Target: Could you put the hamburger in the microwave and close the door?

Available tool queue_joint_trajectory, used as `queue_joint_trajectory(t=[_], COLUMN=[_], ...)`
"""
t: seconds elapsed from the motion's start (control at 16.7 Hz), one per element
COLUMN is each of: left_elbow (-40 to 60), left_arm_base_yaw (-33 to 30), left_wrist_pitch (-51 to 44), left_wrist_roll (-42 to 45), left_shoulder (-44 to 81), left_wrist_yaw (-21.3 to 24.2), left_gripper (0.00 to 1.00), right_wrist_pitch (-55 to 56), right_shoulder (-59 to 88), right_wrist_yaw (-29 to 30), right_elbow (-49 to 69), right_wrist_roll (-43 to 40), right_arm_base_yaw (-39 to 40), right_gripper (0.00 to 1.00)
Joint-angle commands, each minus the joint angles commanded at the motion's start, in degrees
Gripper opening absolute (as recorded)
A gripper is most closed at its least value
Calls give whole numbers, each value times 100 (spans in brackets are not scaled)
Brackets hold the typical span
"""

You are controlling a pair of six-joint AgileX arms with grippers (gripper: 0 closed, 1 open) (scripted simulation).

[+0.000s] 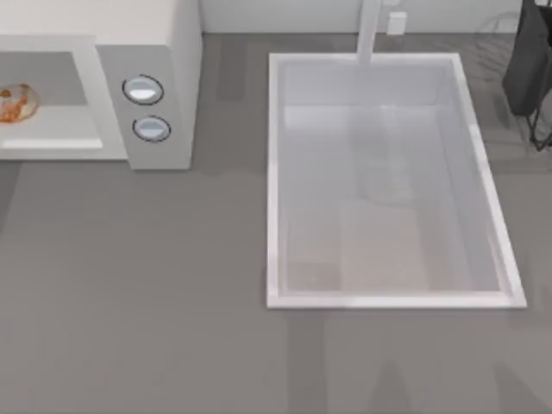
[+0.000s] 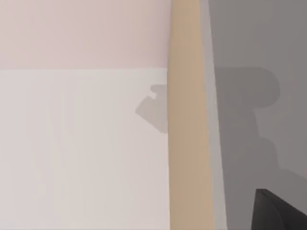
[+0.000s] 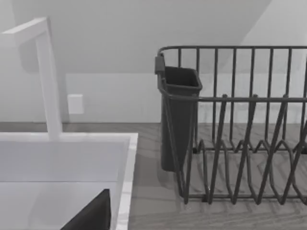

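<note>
Far over on the left, the hamburger [image 1: 15,103] is sitting inside the grey cavity of the microwave [image 1: 164,52], left of its two dials [image 1: 147,108]. Right of the microwave, the white sink [image 1: 274,181] is lying sunk into the counter, a dark dish rack [image 3: 240,129] standing beyond it. How either gripper's jaws are standing, I cannot tell.

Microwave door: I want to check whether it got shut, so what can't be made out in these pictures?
- Door: the top view's left edge cuts the microwave off, so the door's position is unknown.
- Hamburger: it lies inside the cavity, cropped by that same edge.
- Left hand: the left wrist view gives only a dark corner; cannot tell.
- Right hand: the right wrist view gives only a dark wedge over the sink; cannot tell.
</note>
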Motion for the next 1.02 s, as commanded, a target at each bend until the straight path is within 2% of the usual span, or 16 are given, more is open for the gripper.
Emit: queue_joint_trajectory(t=[0.42,0.84,1.02], left_elbow=[-151,-1846,-2232], left_arm_base_yaw=[-107,-760,-1023], left_wrist_pitch=[137,820,1099], left_wrist_roll=[-85,-816,-1103], left_shoulder=[-86,-1402,-1769], left_wrist_yaw=[-45,-359,-489], left_gripper=[0,0,0], right_wrist_pitch=[0,0,0], right_shoulder=[0,0,0], right_wrist_yaw=[0,0,0], right_elbow=[0,0,0], right_wrist_roll=[0,0,0], right_arm_base_yaw=[0,0,0], right_gripper=[100,100,100])
